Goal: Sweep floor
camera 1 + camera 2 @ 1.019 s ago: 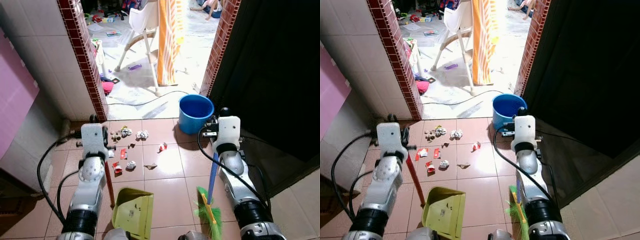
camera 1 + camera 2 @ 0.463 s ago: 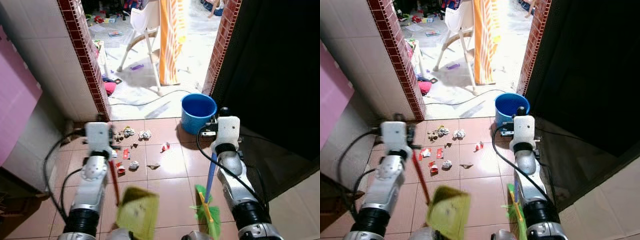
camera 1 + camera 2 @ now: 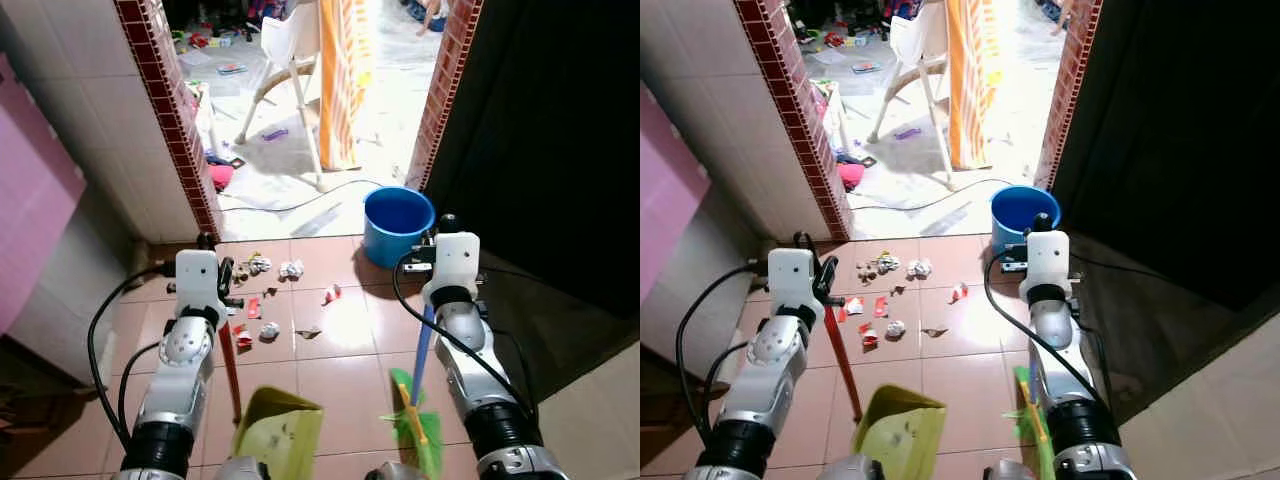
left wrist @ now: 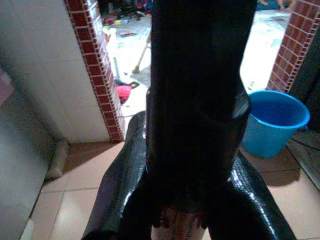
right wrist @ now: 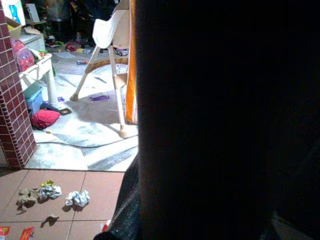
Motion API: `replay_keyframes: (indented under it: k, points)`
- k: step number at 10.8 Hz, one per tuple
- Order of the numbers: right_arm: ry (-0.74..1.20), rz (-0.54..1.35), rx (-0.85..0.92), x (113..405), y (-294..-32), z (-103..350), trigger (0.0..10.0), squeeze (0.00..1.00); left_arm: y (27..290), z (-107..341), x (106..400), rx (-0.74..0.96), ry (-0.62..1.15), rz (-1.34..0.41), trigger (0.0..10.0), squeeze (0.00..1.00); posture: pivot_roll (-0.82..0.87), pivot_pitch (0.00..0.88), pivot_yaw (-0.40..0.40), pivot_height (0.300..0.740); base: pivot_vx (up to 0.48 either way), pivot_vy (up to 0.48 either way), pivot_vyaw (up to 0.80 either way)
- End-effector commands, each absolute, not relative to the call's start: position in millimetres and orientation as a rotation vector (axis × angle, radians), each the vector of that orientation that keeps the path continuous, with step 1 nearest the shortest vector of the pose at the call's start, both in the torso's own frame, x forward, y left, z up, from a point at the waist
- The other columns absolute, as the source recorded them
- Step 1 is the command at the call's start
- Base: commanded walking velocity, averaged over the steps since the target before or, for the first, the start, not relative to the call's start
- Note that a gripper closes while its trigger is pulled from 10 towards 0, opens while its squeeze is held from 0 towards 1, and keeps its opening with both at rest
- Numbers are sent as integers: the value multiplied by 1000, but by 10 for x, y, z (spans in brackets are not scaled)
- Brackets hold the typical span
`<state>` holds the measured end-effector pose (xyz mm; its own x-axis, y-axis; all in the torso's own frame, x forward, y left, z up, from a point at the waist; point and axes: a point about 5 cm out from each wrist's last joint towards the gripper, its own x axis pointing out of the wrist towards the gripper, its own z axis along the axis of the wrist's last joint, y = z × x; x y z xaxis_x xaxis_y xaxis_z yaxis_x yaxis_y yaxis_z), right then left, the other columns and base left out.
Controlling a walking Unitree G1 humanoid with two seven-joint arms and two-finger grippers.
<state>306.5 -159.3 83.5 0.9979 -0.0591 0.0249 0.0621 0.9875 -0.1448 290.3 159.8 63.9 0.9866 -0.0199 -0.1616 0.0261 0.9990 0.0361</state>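
Observation:
Scattered litter lies on the tan floor tiles: crumpled paper point(image 3: 290, 268), red wrappers point(image 3: 252, 307) and a small paper ball point(image 3: 269, 329). My left gripper point(image 3: 224, 296) is shut on the red handle point(image 3: 233, 372) of a yellow-green dustpan point(image 3: 282, 436), which sits near me, short of the litter, with scraps in it. My right gripper point(image 3: 432, 262) is shut on the blue handle point(image 3: 424, 350) of a broom whose green bristles point(image 3: 416, 424) rest on the tile to the right of the dustpan. In each wrist view a dark handle stands between the fingers.
A blue bucket point(image 3: 399, 224) stands by the right brick doorpost point(image 3: 443, 90). The left brick post point(image 3: 170, 120) and tiled wall bound the left side. Beyond the doorway are a white high chair point(image 3: 290, 50), an orange cloth point(image 3: 345, 70) and a cable point(image 3: 300, 207). A dark door point(image 3: 560, 150) is on the right.
The dustpan has shifted slightly to the right and tilted. The broom has barely moved.

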Motion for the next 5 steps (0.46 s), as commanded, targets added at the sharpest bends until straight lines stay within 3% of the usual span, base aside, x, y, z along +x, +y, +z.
replay_keyframes:
  k: [1,5]
  points:
    - [-48,-95,-134,3063,-1655,902,10000,0,1568,773,2982,29,112,-57,10000,0,-43,0,73,740,0,0,0]
    - [-45,-77,-123,3117,-1581,907,10000,0,1584,801,2996,39,106,-83,10000,0,-11,0,62,740,0,0,0]
